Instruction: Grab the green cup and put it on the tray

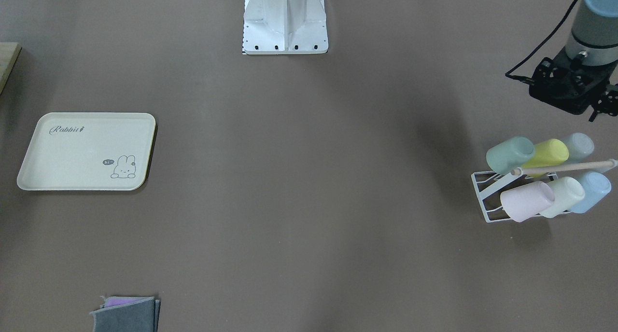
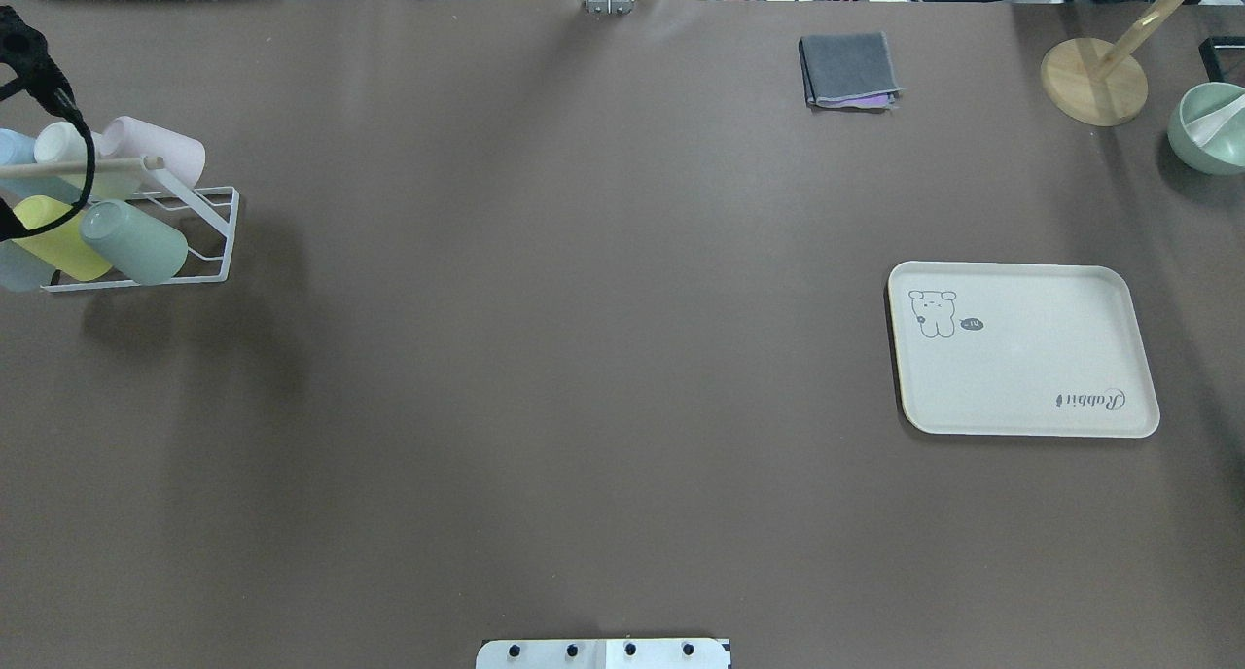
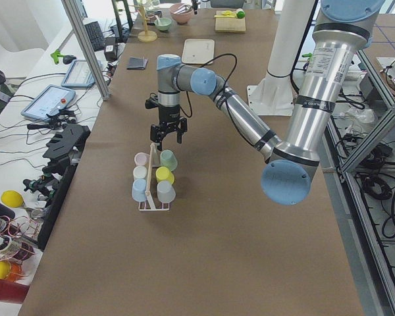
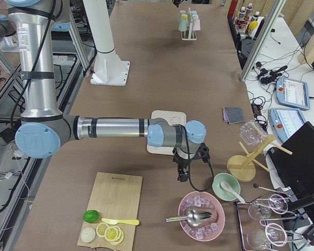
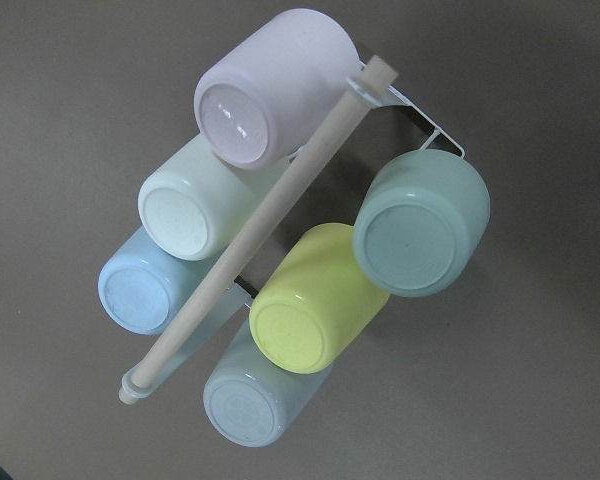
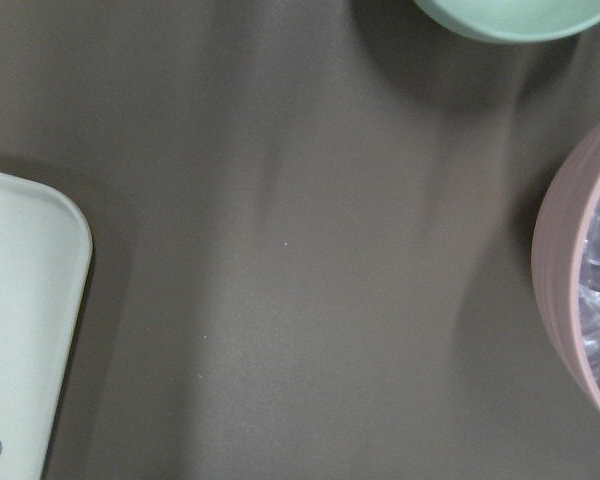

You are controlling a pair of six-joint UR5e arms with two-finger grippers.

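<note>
Your green cup (image 1: 509,154) sits on the white wire rack (image 1: 484,200) at the table's left end, tilted with its base up, at the rack's end nearest the table's middle, touching the yellow cup (image 1: 550,152) beside it; the pink cup (image 1: 527,200) lies across the wooden rod (image 1: 565,168) from it. The left gripper (image 3: 168,138) hangs above the rack with its fingers spread apart, holding nothing. The tray (image 1: 72,163) lies flat at the table's right end, well apart from the rack. The right gripper (image 4: 183,175) hovers over the table just beyond the tray, near the green bowl (image 4: 226,187) and the pink bowl (image 4: 201,215); you cannot tell whether its fingers are apart or together.
</note>
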